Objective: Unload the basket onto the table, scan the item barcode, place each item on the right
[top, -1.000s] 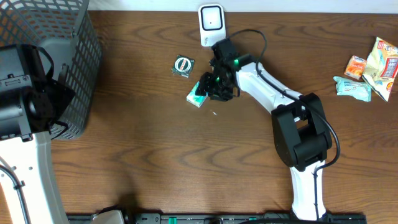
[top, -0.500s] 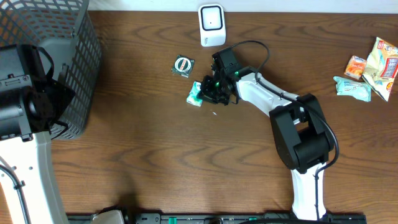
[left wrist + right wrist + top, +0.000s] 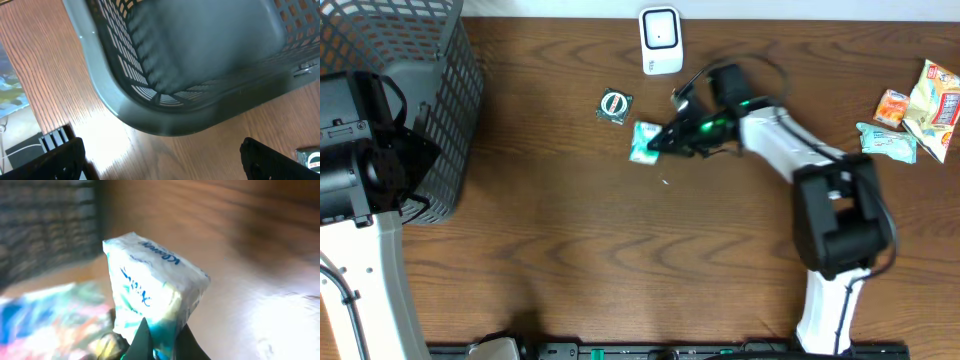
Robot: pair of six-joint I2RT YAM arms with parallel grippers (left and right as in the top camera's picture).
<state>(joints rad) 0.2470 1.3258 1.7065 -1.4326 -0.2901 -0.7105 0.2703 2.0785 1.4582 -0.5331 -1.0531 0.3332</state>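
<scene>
White-and-teal tissue pack (image 3: 150, 295) is pinched at its lower edge by the closed right gripper (image 3: 161, 342), just left of centre in the overhead frame. Beyond it, at top centre of the wooden counter (image 3: 620, 250), stands the white scanner (image 3: 660, 40). Best to turn the barcode face, not visible here, squarely toward it and hold steady. Far left, the left gripper (image 3: 162, 160) hangs open by the grey basket (image 3: 200, 60).

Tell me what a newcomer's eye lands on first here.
First comes the right gripper, shut on a white-and-teal tissue packet near the middle of the table, a little in front of the white scanner at the far edge. Next is the big grey mesh basket, which fills the far left corner.
</scene>
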